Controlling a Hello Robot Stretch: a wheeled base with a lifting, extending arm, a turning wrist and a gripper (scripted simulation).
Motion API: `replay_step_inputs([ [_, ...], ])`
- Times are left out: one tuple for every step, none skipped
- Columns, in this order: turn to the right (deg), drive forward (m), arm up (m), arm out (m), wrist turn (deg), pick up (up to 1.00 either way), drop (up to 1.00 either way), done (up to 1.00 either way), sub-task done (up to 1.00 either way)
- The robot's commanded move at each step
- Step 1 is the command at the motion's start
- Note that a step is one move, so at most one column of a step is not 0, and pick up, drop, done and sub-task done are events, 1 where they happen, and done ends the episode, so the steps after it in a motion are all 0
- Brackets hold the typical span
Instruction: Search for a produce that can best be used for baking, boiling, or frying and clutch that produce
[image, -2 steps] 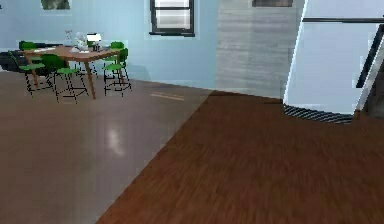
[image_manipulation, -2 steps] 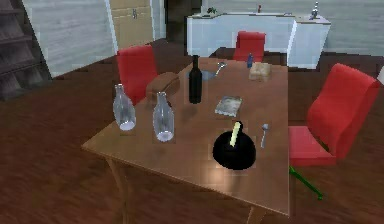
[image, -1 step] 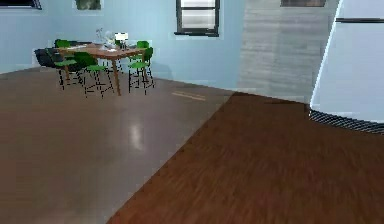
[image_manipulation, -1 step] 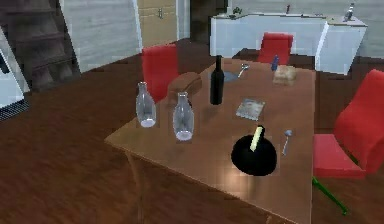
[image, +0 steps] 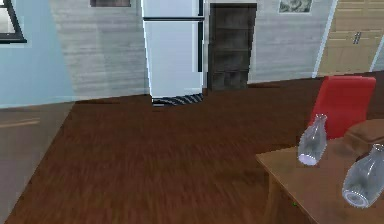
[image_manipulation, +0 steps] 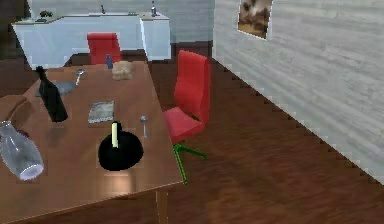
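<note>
Tan lump at far end of wooden table; cannot tell if it is the sought produce. Nearer: book, dark bottle, black bowl, clear glass bottle. Red chair beside table. White fridge ahead across the dark floor. Claw's state: cannot tell.

Home kitchen-diner: white fridge, wooden dining table, red chairs, white counter.

The floor is dark polished wood, the surface smooth brown wood. The bottles are clear glass, except the dark one; the red chair looks like matt plastic, perhaps.
</note>
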Motion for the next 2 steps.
replay_step_inputs([
  [12.0, 0.0, 0.0, 0.0, 0.0, 0.0, 0.0, 0.0, 0.0],
  [0.0, 0.55, 0.0, 0.0, 0.0, 0.0, 0.0, 0.0, 0.0],
])
